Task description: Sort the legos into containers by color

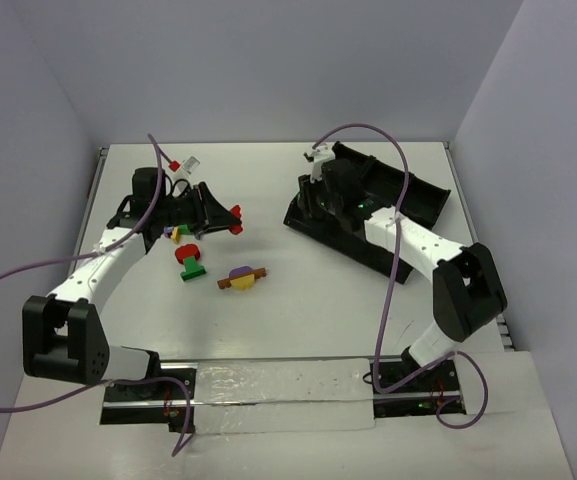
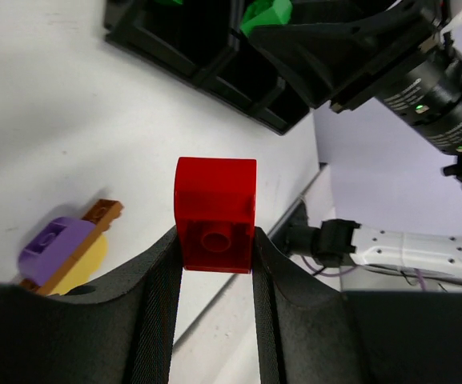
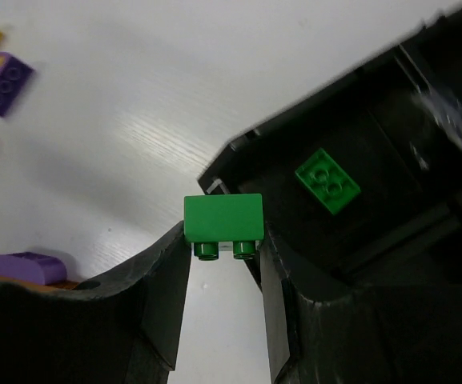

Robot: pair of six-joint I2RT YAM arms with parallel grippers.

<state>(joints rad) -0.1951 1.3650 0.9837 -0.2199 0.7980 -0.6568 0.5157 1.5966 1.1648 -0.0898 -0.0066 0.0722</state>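
Red lego (image 2: 214,212) pinched at the tips of the left gripper (image 2: 214,240), fingers narrowed onto its sides. Green lego (image 3: 223,216) clamped the same way at the right gripper (image 3: 224,240) tips. Just beyond those tips, a tray (image 3: 375,136) bin holds a green brick (image 3: 327,181).

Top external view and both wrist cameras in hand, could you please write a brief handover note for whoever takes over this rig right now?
The left end effector is shut on a red brick, short of the tray.
The right end effector is shut on a green brick at the tray's edge.
Done: a second green brick lies in a bin.
Left: bin both held bricks, then the purple-yellow-brown cluster, the red-green cluster and the small yellow and purple pieces on the table.
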